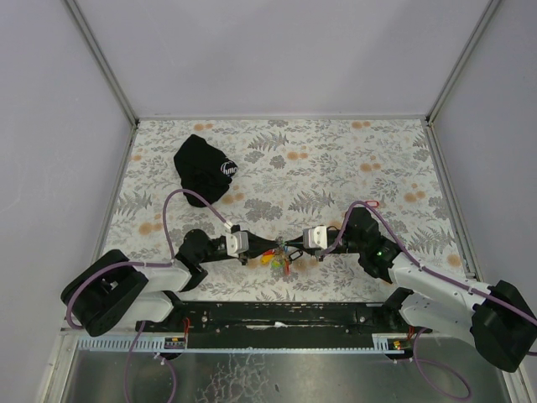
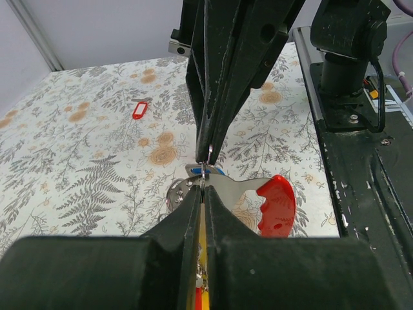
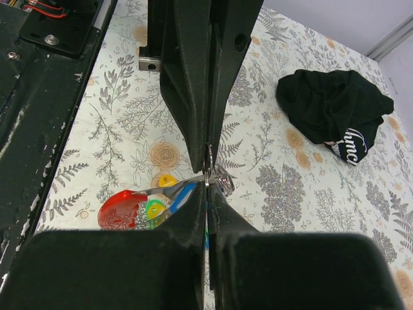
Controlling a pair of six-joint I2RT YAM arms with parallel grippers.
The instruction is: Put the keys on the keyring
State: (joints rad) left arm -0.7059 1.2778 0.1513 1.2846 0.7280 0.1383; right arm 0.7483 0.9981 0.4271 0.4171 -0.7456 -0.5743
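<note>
Both pairs of fingers pinch the keyring above the keys

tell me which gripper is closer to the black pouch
Left, narrowly. The left gripper lies toward the near edge and right of the black pouch; the right gripper meets it tip to tip, just further right.

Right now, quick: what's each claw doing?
Left claw: closed, seemingly pinching the keyring.
Right claw: closed, seemingly pinching the same keyring from the opposite side.
</note>
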